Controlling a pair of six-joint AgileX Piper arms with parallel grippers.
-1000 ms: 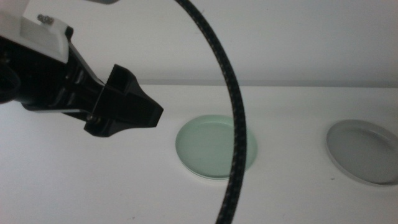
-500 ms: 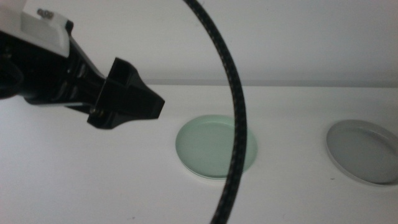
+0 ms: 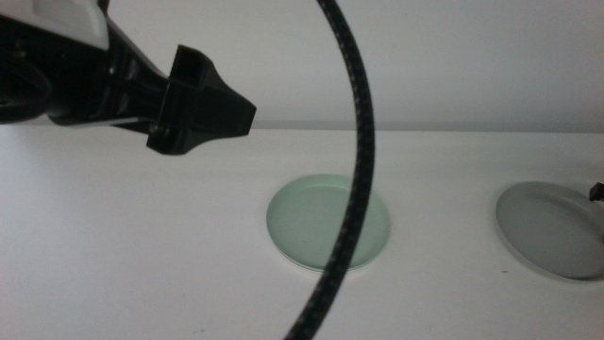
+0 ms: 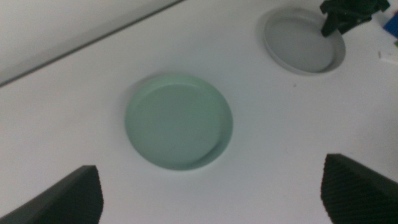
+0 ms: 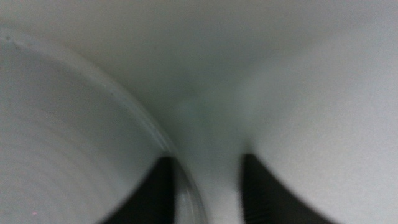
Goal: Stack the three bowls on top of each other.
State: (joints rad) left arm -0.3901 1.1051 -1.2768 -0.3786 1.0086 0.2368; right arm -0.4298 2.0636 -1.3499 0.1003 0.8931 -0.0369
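1. Middle view: braided cable [image 3: 357, 142] nearest the lens, crossing in front of the mint green bowl [image 3: 311, 222].
2. Left gripper [image 3: 203, 99] now higher than a second ago and lifted clear, up and to the left of the mint green bowl. Left wrist view: left gripper [image 4: 211, 193] spread wide and empty, looking down on the mint green bowl [image 4: 177, 121]. Judged to be backing off, not reaching.
3. Mint green bowl flat on the table [image 3: 113, 264], unmoved, with nothing stacked in it.
4. Grey bowl [image 3: 552, 231] well to the right of the mint green bowl, also unmoved.
5. Right gripper [image 3: 597, 192] newly arrived at the grey bowl's far-right rim; absent a second ago. Right wrist view: jaws parted astride that rim [image 5: 186, 193], not yet clamped.
6. White bowl not seen in any view.
7. Finding: work passing to the right arm. Pick-up of the grey bowl judged imminent, for carrying onto the mint green bowl. No stacking done yet.
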